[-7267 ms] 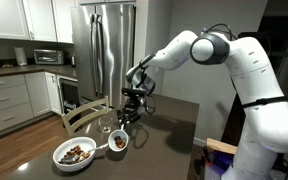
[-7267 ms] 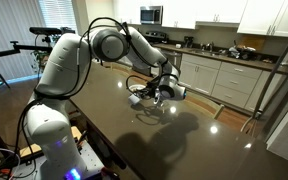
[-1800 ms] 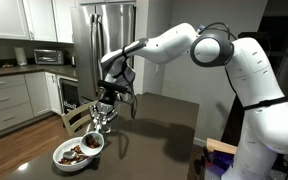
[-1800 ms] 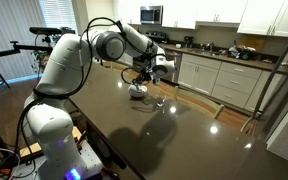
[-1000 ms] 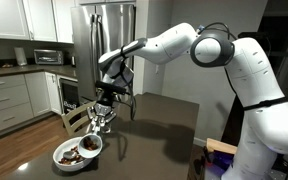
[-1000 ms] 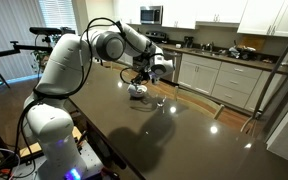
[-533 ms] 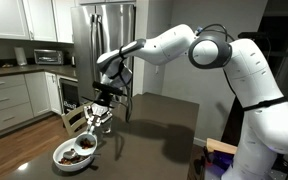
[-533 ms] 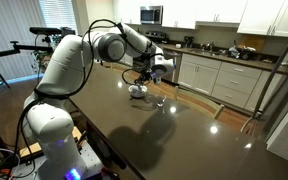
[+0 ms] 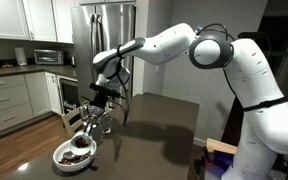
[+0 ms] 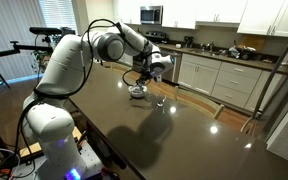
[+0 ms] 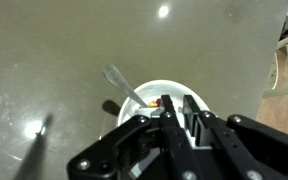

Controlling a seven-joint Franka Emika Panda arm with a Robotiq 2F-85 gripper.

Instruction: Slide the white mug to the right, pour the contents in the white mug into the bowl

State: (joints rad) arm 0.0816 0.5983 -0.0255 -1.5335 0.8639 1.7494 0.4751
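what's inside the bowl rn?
Brown food pieces show inside the bowl in an exterior view. The claw hangs just above the bowl's rim and covers part of the inside, so whether anything else lies there cannot be seen.

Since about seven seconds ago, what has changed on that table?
The tool has carried the white mug from in the air beside the bowl to a position over the bowl, and holds it there. The bowl itself has stayed where it was.
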